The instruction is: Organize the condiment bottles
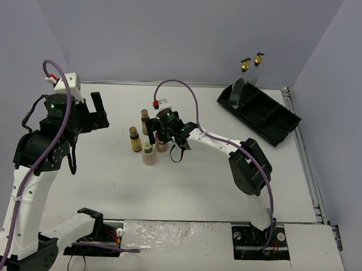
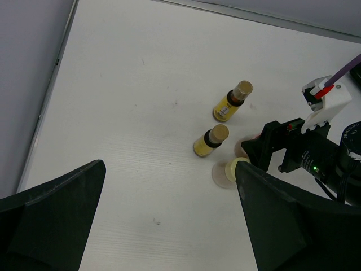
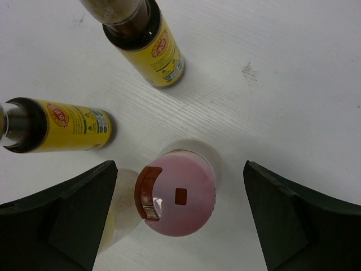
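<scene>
While my right pincer [image 3: 179, 217] is hanging open over the pink-capped bottle [image 3: 176, 197], my left pincer [image 2: 169, 217] is hovering open, apart from the amber bottles [image 2: 211, 141] on the surface [image 2: 130, 84].

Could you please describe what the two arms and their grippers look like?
The left arm and right arm have white link shells with black joints. A purple cable loops off each wrist, beside a white block with a red plug and a green light. The left gripper and right gripper have broad, matte black, wedge-shaped fingers.
</scene>
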Tool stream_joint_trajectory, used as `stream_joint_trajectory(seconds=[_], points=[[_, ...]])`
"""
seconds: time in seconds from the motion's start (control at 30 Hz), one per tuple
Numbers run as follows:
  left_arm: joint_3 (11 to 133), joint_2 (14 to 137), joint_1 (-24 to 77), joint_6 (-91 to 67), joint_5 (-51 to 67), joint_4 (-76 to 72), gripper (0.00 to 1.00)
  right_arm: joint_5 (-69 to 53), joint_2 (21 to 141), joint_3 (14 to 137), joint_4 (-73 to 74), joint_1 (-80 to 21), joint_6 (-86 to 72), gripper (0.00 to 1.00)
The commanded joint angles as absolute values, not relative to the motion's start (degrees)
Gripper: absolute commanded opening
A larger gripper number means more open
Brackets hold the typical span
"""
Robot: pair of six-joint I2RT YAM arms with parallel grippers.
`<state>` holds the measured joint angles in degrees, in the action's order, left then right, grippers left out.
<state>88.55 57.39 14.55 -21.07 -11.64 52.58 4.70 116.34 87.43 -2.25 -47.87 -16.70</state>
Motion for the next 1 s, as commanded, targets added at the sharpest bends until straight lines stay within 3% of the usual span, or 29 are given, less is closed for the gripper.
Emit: stream_joint_trajectory(seconds=[0.0,0.23,0.33,0.7,0.8,0.87,0.93,0.97], points=[[90.97,56.6,14.24,-19.78,-12.91,51.15,0.97,8.5,116.18,90.62,-4.92,-48.43,-17.39,0.87],[90.42,56.67,14.24,-19.84,-12.86,50.87,0.97,9.91,115.91,90.11,-4.99,-48.78,-17.75,0.58],[90.2,56.66,14.24,-19.83,-12.89,50.73,0.97,10.22,115.87,89.65,-4.83,-48.87,-17.63,0.53],[89.64,56.61,14.24,-19.69,-12.92,50.45,0.97,10.13,116.88,88.23,-4.48,-49.04,-17.58,0.53],[89.56,56.69,14.24,-19.77,-12.92,50.45,0.97,11.51,116.23,87.57,-4.48,-49.04,-17.58,0.35],[89.56,56.69,14.24,-19.69,-12.92,50.45,0.97,13.11,115.42,87.19,-4.43,-49.04,-17.47,0.14],[89.48,56.69,14.24,-19.69,-13.0,50.45,0.97,13.57,114.28,87.11,-4.08,-49.04,-17.07,0.01],[89.47,56.62,14.24,-19.61,-13.01,50.45,0.97,13.99,113.58,87.1,-3.82,-48.97,-16.98,0.0]])
